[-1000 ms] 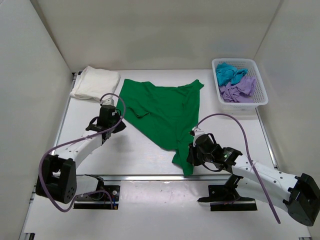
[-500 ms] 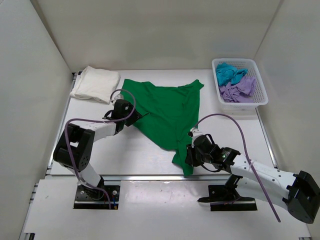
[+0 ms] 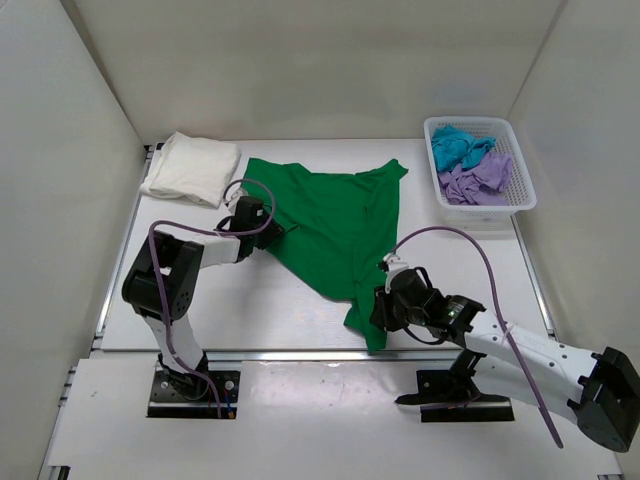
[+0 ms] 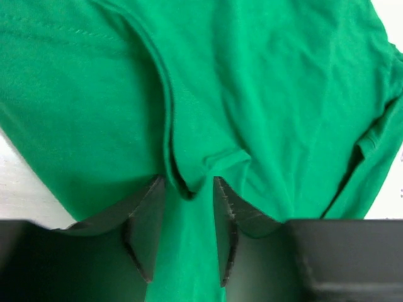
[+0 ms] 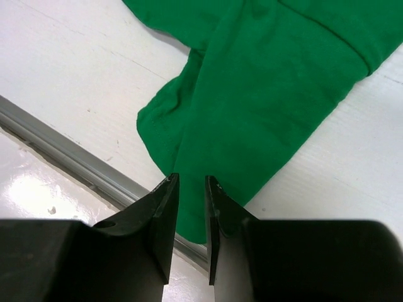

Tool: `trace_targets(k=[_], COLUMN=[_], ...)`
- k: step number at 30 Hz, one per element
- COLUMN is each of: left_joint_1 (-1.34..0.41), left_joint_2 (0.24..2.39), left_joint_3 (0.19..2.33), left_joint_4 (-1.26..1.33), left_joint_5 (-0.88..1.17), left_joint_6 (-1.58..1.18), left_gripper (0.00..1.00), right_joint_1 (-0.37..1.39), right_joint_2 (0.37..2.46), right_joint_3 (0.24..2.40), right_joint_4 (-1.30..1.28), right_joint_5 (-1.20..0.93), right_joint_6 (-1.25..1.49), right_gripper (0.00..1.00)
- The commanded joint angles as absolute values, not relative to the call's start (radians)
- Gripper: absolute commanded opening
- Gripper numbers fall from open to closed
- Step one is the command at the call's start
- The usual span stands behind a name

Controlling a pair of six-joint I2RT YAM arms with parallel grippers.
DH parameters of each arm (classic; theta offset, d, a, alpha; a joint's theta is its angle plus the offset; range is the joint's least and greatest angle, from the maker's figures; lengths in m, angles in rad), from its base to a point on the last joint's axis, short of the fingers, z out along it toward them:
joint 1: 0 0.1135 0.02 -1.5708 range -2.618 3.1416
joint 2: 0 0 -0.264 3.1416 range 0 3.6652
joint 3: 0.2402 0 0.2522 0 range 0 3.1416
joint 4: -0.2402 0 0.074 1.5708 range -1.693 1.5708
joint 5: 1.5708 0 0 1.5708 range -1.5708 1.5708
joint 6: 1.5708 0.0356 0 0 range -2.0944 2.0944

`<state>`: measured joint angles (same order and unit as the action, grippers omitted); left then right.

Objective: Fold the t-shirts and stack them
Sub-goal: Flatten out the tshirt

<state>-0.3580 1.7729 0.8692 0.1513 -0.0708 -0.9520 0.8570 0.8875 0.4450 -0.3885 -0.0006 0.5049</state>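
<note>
Your green t-shirt (image 3: pixel 330 220) lies spread out in the middle of the white worktop (image 3: pixel 260 310). It is not flat. It has bumps and folds, and one thin end hangs down toward the bottom of the top picture.

Your left arm (image 3: pixel 205 250) bends up and to the right from the lower left. Its jaws sit on the left edge of the green t-shirt, a little left of the middle of the picture. In the left wrist picture the green t-shirt (image 4: pixel 283 94) fills almost the whole view. A raised fold of it runs down between the two black fingers (image 4: pixel 145 233). The jaws are closing on that fold.

Your right arm (image 3: pixel 520 345) reaches in from the lower right. Its jaws sit at the thin bottom end of the green t-shirt, just below the middle of the top picture. In the right wrist picture the green t-shirt (image 5: pixel 271 82) comes down from the upper right. Its tip sits in the narrow gap between the black fingers (image 5: pixel 160 214), but these jaws are part open, not grasping it. That tip lies near a grey metal strip (image 5: pixel 63 148) at the edge of the worktop.

The cream-white t-shirt (image 3: pixel 190 168) lies folded in the upper left, just beside the green one.

The white basket (image 3: pixel 525 190) sits in the upper right. The teal t-shirt (image 3: pixel 458 145) is bunched up in its far end. The lilac t-shirt (image 3: pixel 475 182) is bunched up in its near end, touching the teal one.
</note>
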Motion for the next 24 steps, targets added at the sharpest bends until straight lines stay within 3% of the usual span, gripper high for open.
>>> trace_targets(k=[1, 5, 10, 16, 24], left_joint_1=[-0.353, -0.357, -0.357, -0.344, -0.344], left_joint_2=[1.776, 1.782, 1.773, 1.703, 1.513], left_joint_3=[0.897, 0.891, 0.904, 0.881, 0.859], left_joint_4=[0.178, 0.195, 0.212, 0.221, 0.132], left_joint_5=[-0.101, -0.106, -0.118, -0.094, -0.049], left_joint_6=[-0.976, -0.991, -0.991, -0.973, -0.841], left_gripper=[0.44, 0.30, 0.22, 0.00, 0.00], right_joint_1=[0.847, 0.847, 0.870, 0.894, 1.069], right_joint_2=[0.853, 0.839, 0.836, 0.836, 0.900], right_joint_3=[0.471, 0.451, 0.431, 0.388, 0.446], right_joint_4=[-0.382, -0.388, -0.402, -0.423, -0.522], right_joint_5=[0.006, 0.008, 0.011, 0.029, 0.107], right_joint_6=[0.509, 0.518, 0.548, 0.594, 0.652], right_gripper=[0.20, 0.24, 0.28, 0.36, 0.36])
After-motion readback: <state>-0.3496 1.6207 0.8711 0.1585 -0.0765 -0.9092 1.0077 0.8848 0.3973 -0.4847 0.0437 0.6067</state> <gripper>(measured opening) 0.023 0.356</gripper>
